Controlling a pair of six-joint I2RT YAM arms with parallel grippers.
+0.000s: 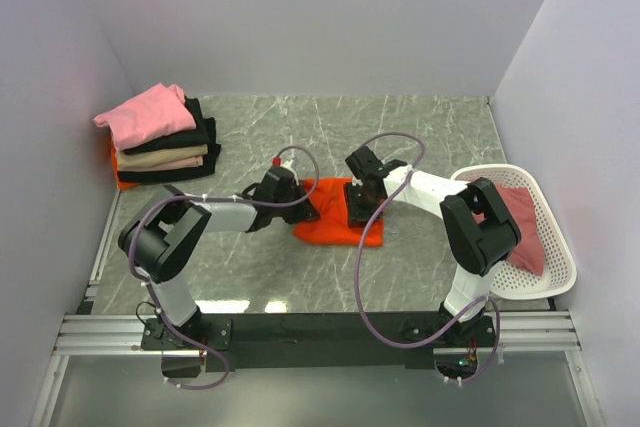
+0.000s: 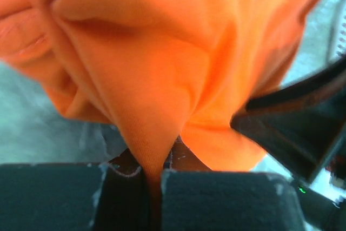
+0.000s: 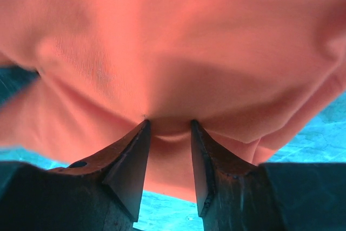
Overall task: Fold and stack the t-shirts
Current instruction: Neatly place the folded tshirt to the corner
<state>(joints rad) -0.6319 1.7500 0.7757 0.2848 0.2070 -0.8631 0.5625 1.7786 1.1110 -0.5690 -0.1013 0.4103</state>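
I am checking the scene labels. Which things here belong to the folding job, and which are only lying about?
Job: orange t-shirt, held by left gripper; folded stack; rose-red shirt.
Lying about: white basket.

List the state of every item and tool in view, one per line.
orange t-shirt: bunched mid-table, gripped by the left tool
left tool: shut on the shirt's fabric
right tool: opening, empty
shirt stack: folded, pink on top
basket: holds an unfolded rose-red shirt
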